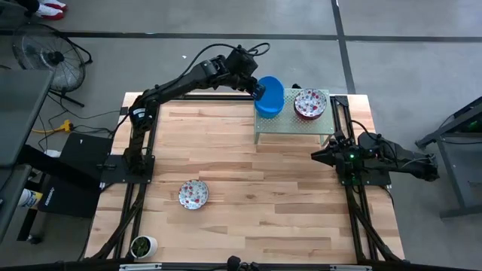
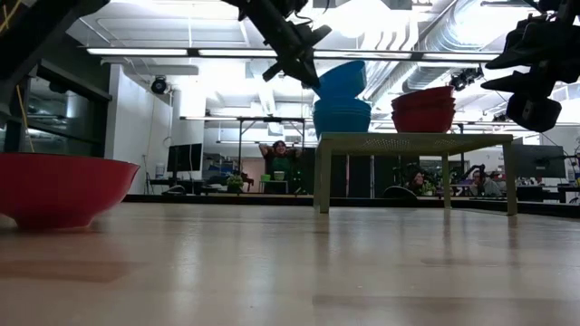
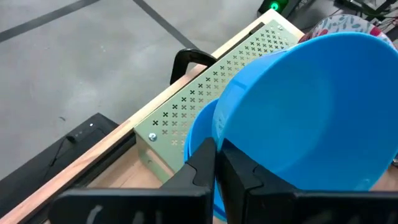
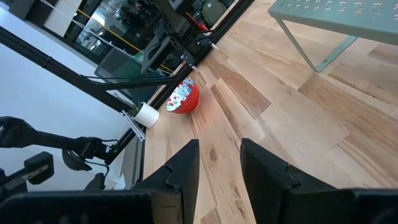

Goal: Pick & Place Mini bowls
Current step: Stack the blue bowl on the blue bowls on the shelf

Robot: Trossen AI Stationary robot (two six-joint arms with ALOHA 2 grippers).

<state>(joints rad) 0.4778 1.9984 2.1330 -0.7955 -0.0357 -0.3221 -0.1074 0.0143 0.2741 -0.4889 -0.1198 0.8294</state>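
My left gripper (image 1: 259,91) is pinched shut on the rim of a blue bowl (image 1: 271,92), which I hold tilted just above the blue stack (image 2: 342,116) on the green rack (image 1: 316,123) at the table's far edge. In the left wrist view my fingers (image 3: 205,163) sit tight on the rim, with the next blue bowl directly beneath. Beside it on the rack stands the floral stack (image 1: 309,104). One floral bowl (image 1: 193,195) is alone on the table towards the near left corner, not far from a white cup (image 1: 142,245) with a plant at that corner.

I judge this as the placing step: the bowl is over its stack but not seated. Next I should level it, lower it until it nests, then open and back off without dragging the stack.

My right gripper (image 1: 317,156) waits at the right edge, empty, fingers (image 4: 186,168) part open over bare wood.

I can read no brand, label or writing anywhere.
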